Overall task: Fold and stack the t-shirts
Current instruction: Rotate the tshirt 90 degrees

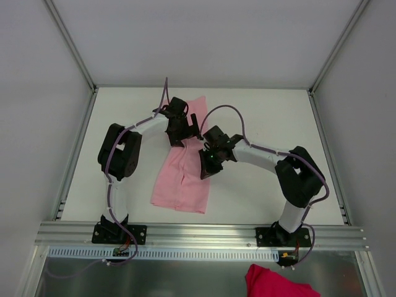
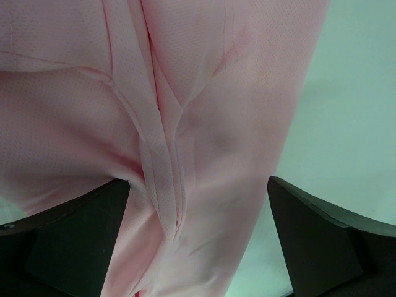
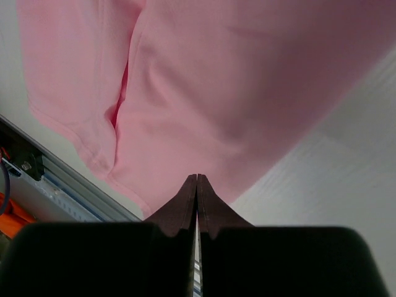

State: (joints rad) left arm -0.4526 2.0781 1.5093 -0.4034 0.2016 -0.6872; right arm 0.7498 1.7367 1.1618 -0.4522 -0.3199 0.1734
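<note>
- Presently, the pale-pink t-shirt (image 1: 182, 179) lies on the white table (image 1: 266, 117), folded into a long strip that runs between the two arms.
- The left pincer (image 2: 198, 244) stands over the far end of the strip. Its jaws are spread to full width and hold nothing. A raised crease of the cloth runs beneath it, passing between its two fingers (image 2: 68, 247).
- The right pincer (image 3: 197, 179) is closed tight, fingers pressed flat together, with the tips at the strip's right edge. Pink cloth fills the view just ahead of the tips; it cannot be told whether any of it is pinched.
- To the left of the right pincer's tips, the shirt's near hem ends short of the aluminium rail (image 1: 198, 234).
- A darker red cloth (image 1: 278, 283) lies on the near side of that rail, well apart from both pincers.
</note>
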